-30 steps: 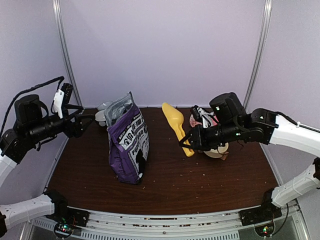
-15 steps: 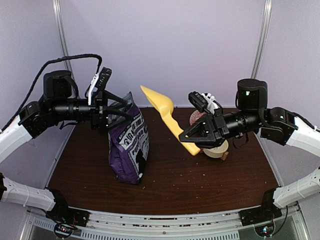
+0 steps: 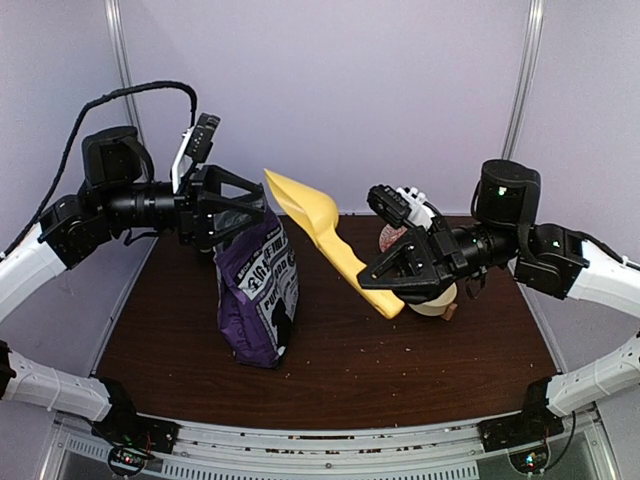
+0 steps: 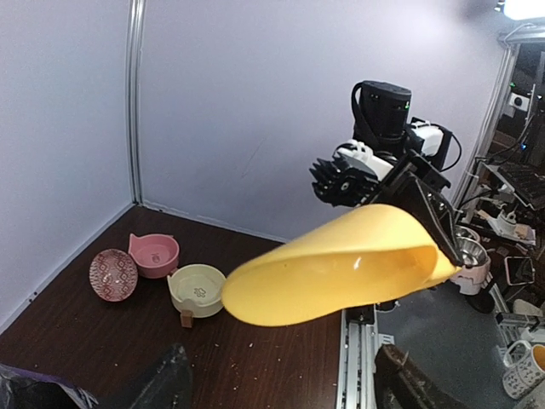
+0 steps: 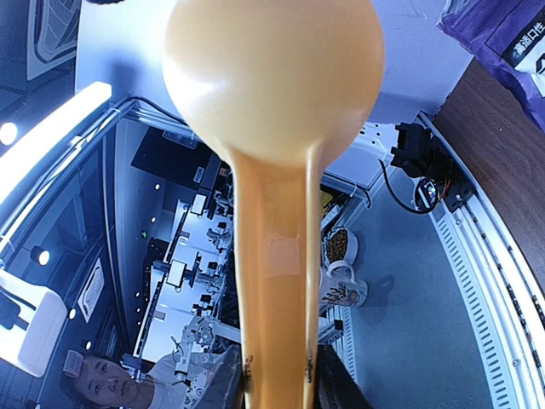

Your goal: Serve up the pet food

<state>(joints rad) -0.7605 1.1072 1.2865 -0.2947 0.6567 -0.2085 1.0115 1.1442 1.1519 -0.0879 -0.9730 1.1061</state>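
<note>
My right gripper (image 3: 388,286) is shut on the handle of the yellow scoop (image 3: 318,226) and holds it in the air. The scoop's bowl tilts up toward the top of the purple bag (image 3: 256,290). In the left wrist view the scoop (image 4: 341,273) looks empty inside. In the right wrist view the handle (image 5: 277,281) runs between my right gripper's (image 5: 277,388) jaws. My left gripper (image 3: 250,207) is open in front of the scoop's bowl, above the bag, and its own view (image 4: 281,388) shows the jaws wide apart. The pet food is hidden; only scattered crumbs (image 3: 385,350) lie on the table.
A cream bowl (image 4: 196,290), a pink bowl (image 4: 154,253) and a patterned pink bowl (image 4: 113,275) stand at the back right of the brown table (image 3: 430,360). The cream bowl (image 3: 438,303) sits partly behind my right arm. A metal rail (image 3: 330,435) runs along the table's front edge.
My right gripper has lifted the scoop off the table and swung its bowl up and left toward the bag. My left arm has swung in toward the scoop's bowl, above the bag.
</note>
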